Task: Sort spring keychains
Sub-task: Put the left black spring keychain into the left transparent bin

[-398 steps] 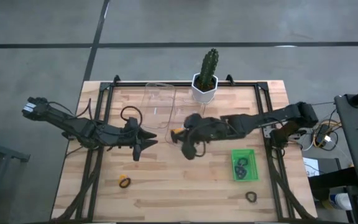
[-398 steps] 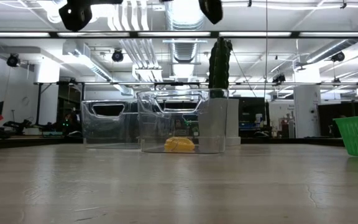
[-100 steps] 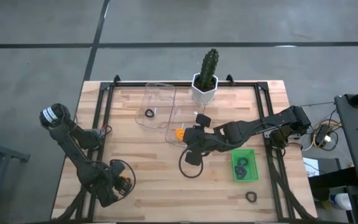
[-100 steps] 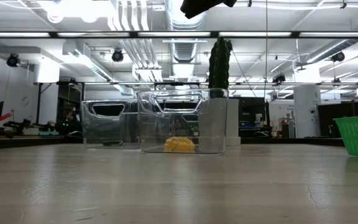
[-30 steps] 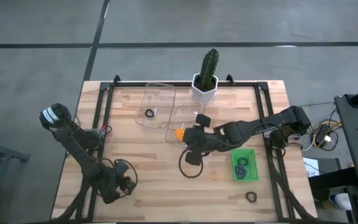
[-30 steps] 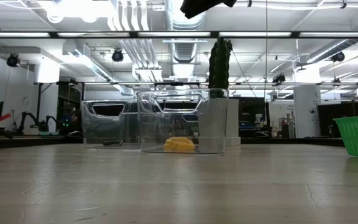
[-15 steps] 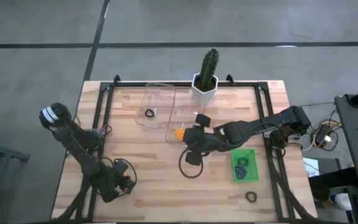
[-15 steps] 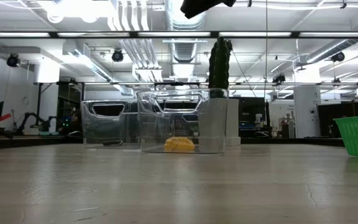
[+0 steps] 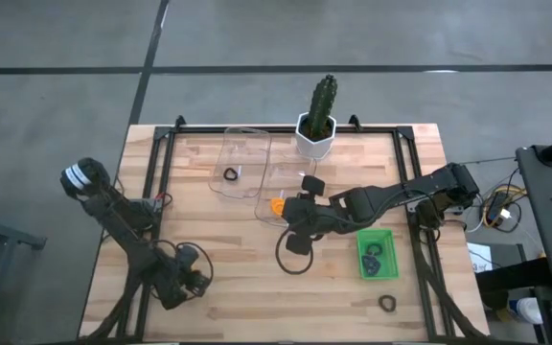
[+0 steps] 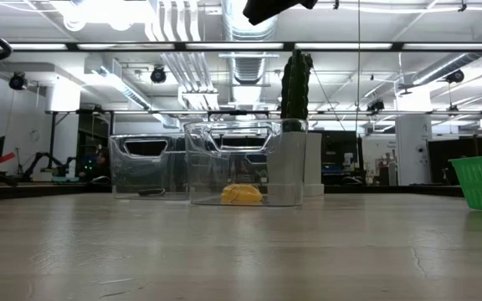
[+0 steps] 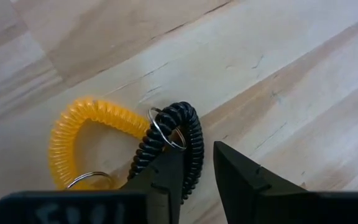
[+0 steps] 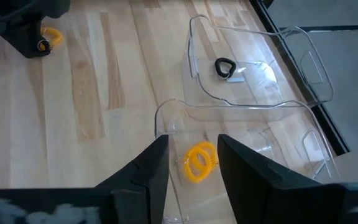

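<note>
Near the table's front left, my left gripper (image 9: pixel 188 283) points down at a black spring keychain (image 11: pixel 191 134) that lies against an orange one (image 11: pixel 73 143) on the wood, and is still part open around the black coil. My right gripper (image 9: pixel 297 240) hangs open over the table's middle, above a clear bin (image 12: pixel 166 118) that holds an orange keychain (image 12: pixel 199 160). A second clear bin (image 12: pixel 260 93) holds a black one (image 12: pixel 224 67). One black keychain (image 9: pixel 386 303) lies loose at the front right. My left gripper has one side of the black keychain's coil (image 11: pixel 196 158) between its fingers. One finger (image 11: pixel 169 171) stands inside the loop and the other outside it. The fingers come from above, pointing down. The keychain looks to lie on the table, touching the orange one.
A green basket (image 9: pixel 377 236) with black keychains stands at the right. A potted cactus (image 9: pixel 317 120) stands at the far edge behind the clear bins. Bare wood lies between my two grippers and along the near edge.
</note>
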{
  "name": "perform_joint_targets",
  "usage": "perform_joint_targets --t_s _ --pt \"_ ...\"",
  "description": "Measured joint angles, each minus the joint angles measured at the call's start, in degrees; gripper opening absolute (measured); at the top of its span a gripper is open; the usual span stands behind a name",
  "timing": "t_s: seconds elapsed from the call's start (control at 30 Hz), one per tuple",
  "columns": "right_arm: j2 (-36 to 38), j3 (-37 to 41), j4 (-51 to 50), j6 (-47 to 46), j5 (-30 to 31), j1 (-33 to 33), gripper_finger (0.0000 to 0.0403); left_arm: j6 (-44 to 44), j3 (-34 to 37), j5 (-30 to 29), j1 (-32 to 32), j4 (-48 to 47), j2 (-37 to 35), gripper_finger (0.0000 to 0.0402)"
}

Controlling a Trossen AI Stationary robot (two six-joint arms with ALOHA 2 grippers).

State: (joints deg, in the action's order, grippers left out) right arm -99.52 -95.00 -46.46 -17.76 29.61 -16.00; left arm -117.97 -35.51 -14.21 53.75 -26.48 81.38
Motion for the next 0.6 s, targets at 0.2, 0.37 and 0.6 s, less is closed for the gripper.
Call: perform_joint_targets --t_s 0.2,0.37,0.6 --pt "0.01 0.00 -0.01 0.00 0.00 0.01 0.0129 0.00 0.02 2.02 -2.78 -1.28 0.00 0.0078" --pt "-0.01 0.00 0.00 -0.02 0.00 0.01 0.0125 -0.02 0.09 3.30 -4.56 -2.09 0.00 0.0066" --pt "-0.01 0.00 0.00 -0.04 0.00 0.01 0.0130 -0.33 0.15 3.37 -5.55 -2.43 0.02 0.0032"
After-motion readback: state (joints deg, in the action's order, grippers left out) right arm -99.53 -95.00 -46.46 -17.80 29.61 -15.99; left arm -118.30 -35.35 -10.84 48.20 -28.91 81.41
